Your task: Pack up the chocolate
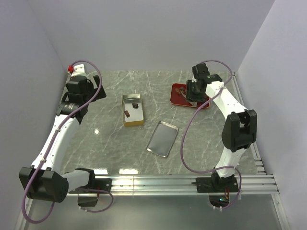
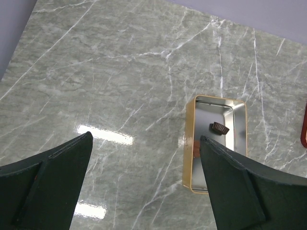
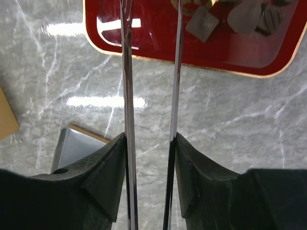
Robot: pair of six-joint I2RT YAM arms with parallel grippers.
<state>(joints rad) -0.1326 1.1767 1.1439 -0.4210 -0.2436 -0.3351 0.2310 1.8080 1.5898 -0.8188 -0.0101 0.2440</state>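
The gold tin (image 1: 133,122) lies open left of centre and holds two chocolate pieces, one dark (image 1: 135,105) and one reddish-brown (image 1: 127,113). The left wrist view shows the tin (image 2: 188,158) with a dark cup-shaped piece (image 2: 220,127) inside. More chocolate (image 1: 181,89) lies on the red tray (image 1: 178,99); it also shows at the top of the right wrist view (image 3: 244,17). My right gripper (image 1: 194,92) is over the tray and shut on metal tongs (image 3: 127,72), whose blades stand apart. My left gripper (image 1: 80,87) is open and empty, high at the far left.
The tin's lid (image 1: 162,138) lies inside-up near the middle, right of the tin; a corner shows in the right wrist view (image 3: 76,146). White walls close in the table on the left, back and right. An aluminium rail runs along the near edge.
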